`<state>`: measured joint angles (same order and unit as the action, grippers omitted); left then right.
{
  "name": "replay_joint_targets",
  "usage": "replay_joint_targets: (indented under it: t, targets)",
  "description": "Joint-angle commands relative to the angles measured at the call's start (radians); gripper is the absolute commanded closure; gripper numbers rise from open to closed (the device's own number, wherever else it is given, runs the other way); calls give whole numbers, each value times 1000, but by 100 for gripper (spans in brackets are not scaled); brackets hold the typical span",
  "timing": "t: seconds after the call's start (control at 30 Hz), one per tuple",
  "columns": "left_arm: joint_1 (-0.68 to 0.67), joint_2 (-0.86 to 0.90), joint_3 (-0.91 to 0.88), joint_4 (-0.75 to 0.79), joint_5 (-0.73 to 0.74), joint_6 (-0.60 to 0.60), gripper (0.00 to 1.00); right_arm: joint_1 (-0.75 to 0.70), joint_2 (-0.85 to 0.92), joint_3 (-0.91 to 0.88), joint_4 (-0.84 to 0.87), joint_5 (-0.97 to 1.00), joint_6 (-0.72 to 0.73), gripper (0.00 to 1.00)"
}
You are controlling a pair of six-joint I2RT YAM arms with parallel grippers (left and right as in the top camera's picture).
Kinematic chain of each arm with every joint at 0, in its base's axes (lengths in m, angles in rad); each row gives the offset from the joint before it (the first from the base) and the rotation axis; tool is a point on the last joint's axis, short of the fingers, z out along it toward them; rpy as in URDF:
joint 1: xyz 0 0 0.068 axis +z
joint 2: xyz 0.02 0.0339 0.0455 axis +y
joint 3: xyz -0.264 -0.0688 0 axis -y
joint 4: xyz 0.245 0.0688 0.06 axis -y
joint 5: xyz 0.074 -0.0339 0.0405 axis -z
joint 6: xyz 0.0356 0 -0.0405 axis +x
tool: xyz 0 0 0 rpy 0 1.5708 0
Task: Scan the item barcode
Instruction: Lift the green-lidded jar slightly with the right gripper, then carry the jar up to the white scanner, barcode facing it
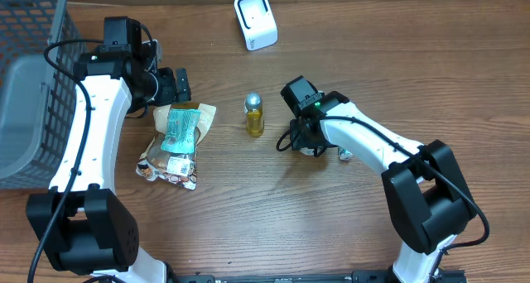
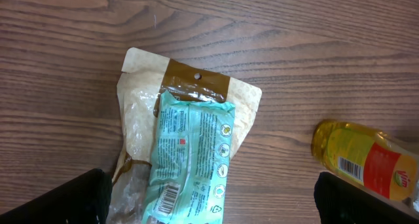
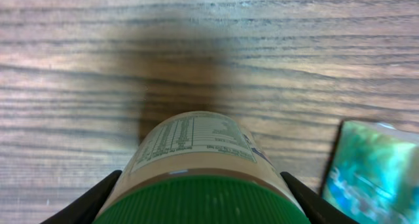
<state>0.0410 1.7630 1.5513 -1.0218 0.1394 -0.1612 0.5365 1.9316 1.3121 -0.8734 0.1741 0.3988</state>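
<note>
On my left, a grey basket (image 1: 25, 84) sits at the edge of the counter (image 1: 248, 225). The left gripper (image 1: 177, 86) hangs wide open and holds nothing, over a teal packet (image 2: 190, 158) that lies on a beige pouch (image 2: 137, 106). A yellow bottle (image 1: 254, 117) stands mid-counter, and the white scanner (image 1: 255, 20) stands at the far edge. Right of centre, the right gripper (image 3: 203, 201) brackets a green-lidded jar (image 3: 193, 142), well apart from the scanner. Its fingers (image 3: 91, 201) are at the lid, but I can't tell whether they clamp it. A shiny packet (image 3: 373, 168) lies just to the right.
</note>
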Motion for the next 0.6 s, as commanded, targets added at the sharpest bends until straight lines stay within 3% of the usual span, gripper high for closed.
replay_joint_targets:
  t: [0.0, 0.23, 0.3, 0.33, 0.57]
  targets:
    - [-2, -17, 18, 2, 8, 11, 1, -24, -10, 176, -45, 8, -64, 46]
    - [-2, -17, 18, 2, 8, 11, 0, -65, -15, 692, -220, 5, -142, 50]
    - [-2, -17, 18, 2, 8, 11, 0, -65, -15, 765, -183, 5, -142, 59]
    - [-2, -17, 18, 2, 8, 11, 1, -65, -15, 777, -121, 5, -142, 62]
    - [-2, -17, 18, 2, 8, 11, 0, -65, 76, 776, 143, 5, -142, 62]
